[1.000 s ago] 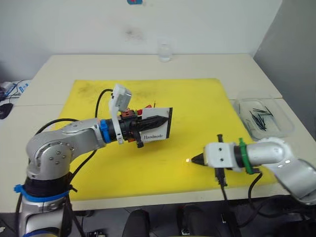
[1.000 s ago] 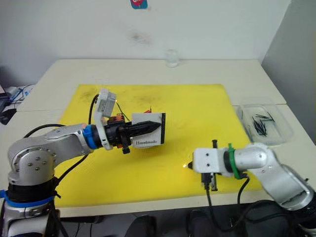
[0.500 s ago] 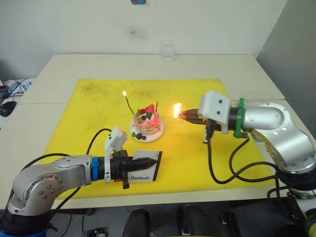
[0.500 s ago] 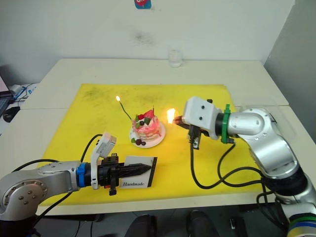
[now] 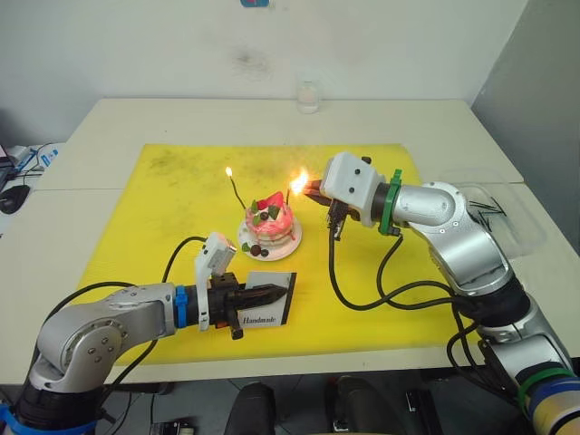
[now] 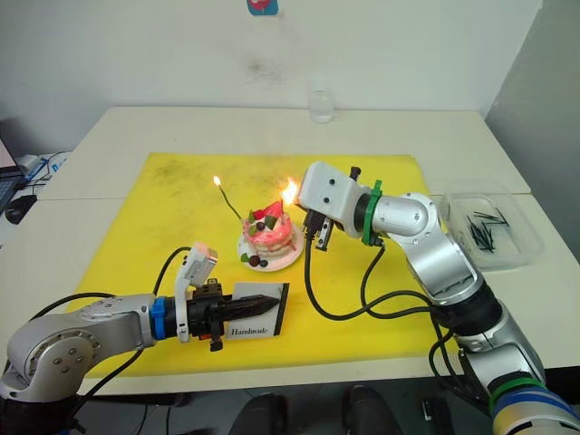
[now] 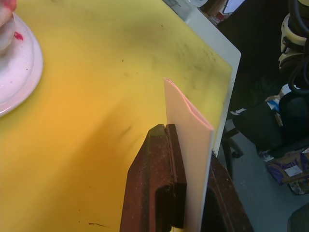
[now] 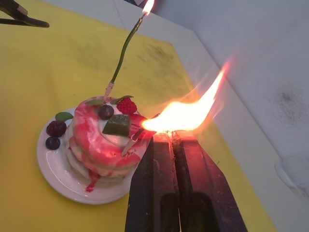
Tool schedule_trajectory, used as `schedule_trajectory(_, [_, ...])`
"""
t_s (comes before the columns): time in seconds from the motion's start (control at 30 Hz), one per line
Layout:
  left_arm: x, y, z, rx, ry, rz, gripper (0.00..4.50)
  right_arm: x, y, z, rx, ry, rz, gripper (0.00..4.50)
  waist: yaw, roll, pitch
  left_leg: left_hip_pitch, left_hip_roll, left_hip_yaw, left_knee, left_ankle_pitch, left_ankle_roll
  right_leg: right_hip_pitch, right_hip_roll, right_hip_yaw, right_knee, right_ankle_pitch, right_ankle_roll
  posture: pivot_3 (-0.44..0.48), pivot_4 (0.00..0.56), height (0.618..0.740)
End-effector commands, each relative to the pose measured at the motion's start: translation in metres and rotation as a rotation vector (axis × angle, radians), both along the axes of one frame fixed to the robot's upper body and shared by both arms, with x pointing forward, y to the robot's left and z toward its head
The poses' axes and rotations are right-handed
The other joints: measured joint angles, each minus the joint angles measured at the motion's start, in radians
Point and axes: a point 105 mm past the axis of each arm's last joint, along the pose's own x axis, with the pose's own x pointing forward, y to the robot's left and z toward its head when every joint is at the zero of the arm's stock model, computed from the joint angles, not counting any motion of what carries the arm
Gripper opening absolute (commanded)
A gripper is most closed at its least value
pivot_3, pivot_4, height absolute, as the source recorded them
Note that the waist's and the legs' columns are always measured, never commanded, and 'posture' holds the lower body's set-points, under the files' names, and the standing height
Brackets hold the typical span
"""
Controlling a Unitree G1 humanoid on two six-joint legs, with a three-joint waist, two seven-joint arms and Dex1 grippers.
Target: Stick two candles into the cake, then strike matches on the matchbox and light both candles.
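Yellow matting (image 5: 362,263) carries the cake (image 5: 270,228), its green candle (image 5: 236,193) already lit. My right pincer (image 5: 308,188), at the cake's two o'clock, pinches a flaming match (image 8: 166,131); my left (image 5: 279,294) clamps the matchbox (image 5: 270,311) at six. Next: ease the flame onto the red candle (image 5: 287,195).

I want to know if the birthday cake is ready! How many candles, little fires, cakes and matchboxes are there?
Candles: 2, the green candle and the red candle, both in the cake
Flames: 2, the candle flame on the green candle and the gripper flame at the right gripper
Cakes: 1, the cake
Matchboxes: 1, the matchbox in the left gripper
Total: 6
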Motion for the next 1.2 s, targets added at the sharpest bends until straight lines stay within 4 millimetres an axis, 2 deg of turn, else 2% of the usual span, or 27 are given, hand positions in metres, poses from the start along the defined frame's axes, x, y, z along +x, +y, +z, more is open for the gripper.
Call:
schedule_trajectory(0.03, [0.0019,-0.0039,0.0080,-0.019,-0.043,-0.019,0.00,-0.0042,0.0066,0.0118,0.015,-0.064,0.027,0.03,0.000,0.000,0.000,0.000,0.000,0.000,0.000,0.000,0.000,0.000,0.000,0.000,0.000,0.000,0.000,0.000,0.150,0.740])
schedule_trajectory(0.47, [0.0035,-0.0090,0.0078,-0.025,-0.051,-0.040,0.00,0.0015,0.0106,0.0049,-0.002,-0.077,0.019,0.03,0.000,0.000,0.000,0.000,0.000,0.000,0.000,0.000,0.000,0.000,0.000,0.000,0.000,0.000,0.000,0.000,0.150,0.740])
schedule_trajectory(1.2, [0.0047,-0.0119,0.0070,-0.032,-0.052,-0.046,0.00,-0.0016,0.0055,0.0031,-0.018,-0.052,0.019,0.03,-0.001,0.000,0.000,0.000,0.000,0.000,0.000,0.000,0.000,0.000,0.000,0.000,0.000,0.000,0.000,0.000,0.150,0.740])
